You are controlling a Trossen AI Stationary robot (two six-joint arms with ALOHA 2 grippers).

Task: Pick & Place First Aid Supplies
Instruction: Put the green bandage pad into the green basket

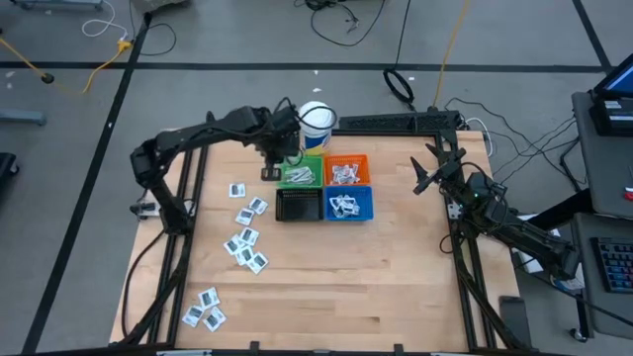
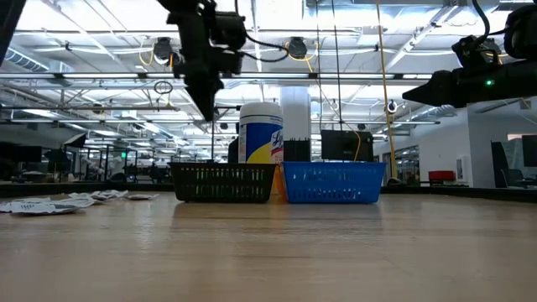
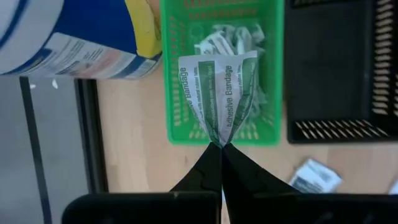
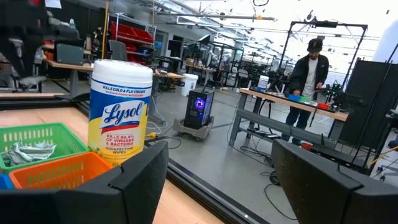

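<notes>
My left gripper (image 3: 221, 148) is shut on a pale-green adhesive bandage strip (image 3: 219, 93), above the green bin (image 3: 175, 134) that holds more pale-green strips (image 3: 227, 38). In the high view this gripper (image 1: 273, 166) hangs at the green bin's (image 1: 302, 172) left edge. White sachets (image 1: 247, 237) lie flat on the table's left half, and several more (image 1: 204, 310) lie near its near edge. My right gripper (image 4: 217, 177) is open and waits by the table's right edge (image 1: 425, 178), touching nothing. My left gripper pinches the bandage strip by one narrow end (image 3: 219, 138), between the free ends of its two fingers (image 3: 205, 168). The fingers come from above, pointing down. The strip is creased lengthwise and fans out beyond the fingertips, lifted clear over the green bin.
The orange bin (image 1: 346, 169) and blue bin (image 1: 350, 205) hold white sachets; the black bin (image 1: 297, 205) sits nearest the loose sachets. A white Lysol tub (image 1: 316, 119) stands behind the green bin. A person (image 4: 310, 71) works at a bench far beyond the table.
</notes>
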